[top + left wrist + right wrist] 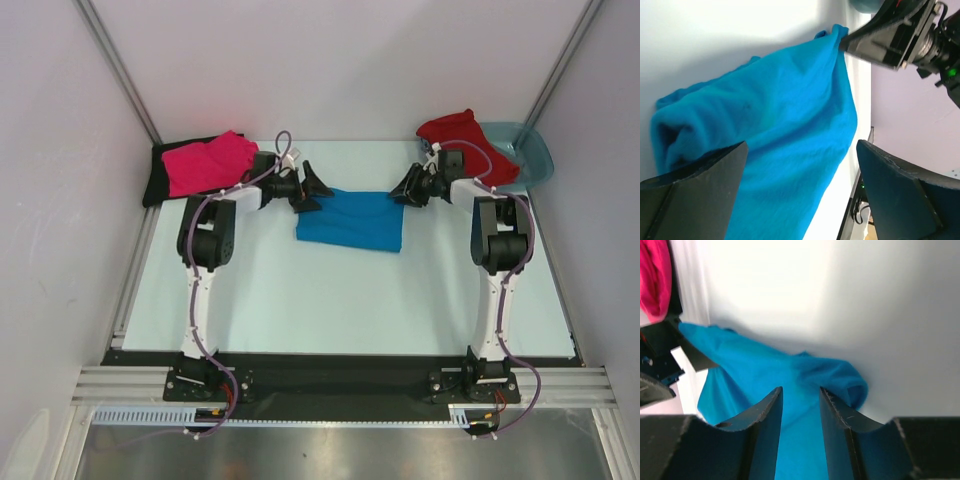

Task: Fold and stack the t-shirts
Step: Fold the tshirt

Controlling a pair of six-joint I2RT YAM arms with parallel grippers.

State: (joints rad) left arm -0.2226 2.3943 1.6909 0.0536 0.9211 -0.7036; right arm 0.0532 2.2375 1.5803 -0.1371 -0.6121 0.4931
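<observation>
Bright blue cloth t-shirt (352, 222): lies loosely folded on the pale flat bench (300, 310), between both claws.
Left claw (312, 188): released, jaws wide, at that shirt's far left corner.
Right claw (408, 187): at its far right corner, jaws part-open with blue cloth in the gap; cannot tell whether it is pinched.
Far left: hot pink cloth t-shirt (208, 163) atop a black cloth t-shirt (158, 178).
Far right: red cloth t-shirt (458, 135) overlapping a translucent teal plastic tub (537, 152).

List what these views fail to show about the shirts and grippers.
1. Black t-shirt: top view, mostly covered by the pink t-shirt; only an edge shows.
2. Right gripper: unclear whether it pinches the blue t-shirt; from above its own body hides the fingertips.
3. Teal tub: top view, inside largely hidden by the red t-shirt.
</observation>
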